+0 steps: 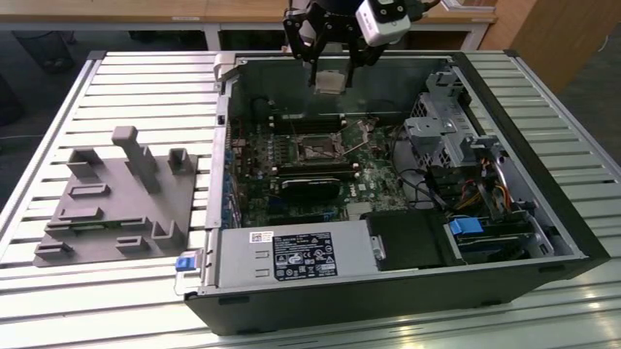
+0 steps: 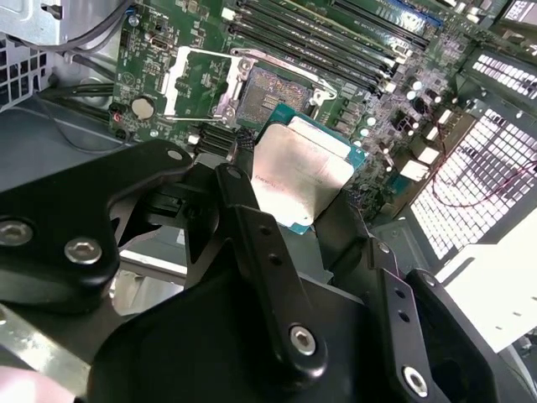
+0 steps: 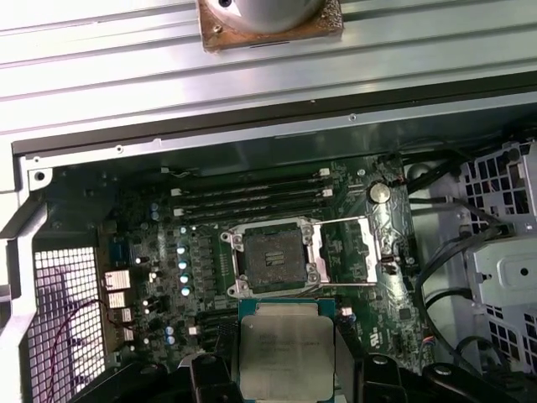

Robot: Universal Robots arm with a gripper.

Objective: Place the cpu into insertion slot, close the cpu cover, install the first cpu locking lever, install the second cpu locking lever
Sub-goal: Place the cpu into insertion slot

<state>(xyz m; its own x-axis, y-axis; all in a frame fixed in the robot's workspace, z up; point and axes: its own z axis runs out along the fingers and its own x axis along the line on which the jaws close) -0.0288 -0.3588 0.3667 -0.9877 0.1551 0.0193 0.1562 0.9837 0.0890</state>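
Note:
My gripper (image 1: 331,77) hangs above the open computer case, shut on the cpu (image 1: 332,82), a flat square chip with a silvery top. In both wrist views the cpu (image 2: 298,178) (image 3: 285,353) sits between black fingers (image 2: 252,227), held in the air short of the insertion slot (image 2: 267,91) (image 3: 270,259). The slot (image 1: 315,151) is a dark square socket on the green board, with nothing in it. The cpu cover (image 2: 197,82) (image 3: 369,252) is swung open beside the socket, its window showing the board beneath.
Long black memory slots (image 3: 252,200) run beside the socket. A black heatsink block (image 1: 310,187) lies on the board nearby, with cables and a drive cage (image 1: 441,138) at the exterior view's right. A grey fixture (image 1: 116,203) rests on the slatted table.

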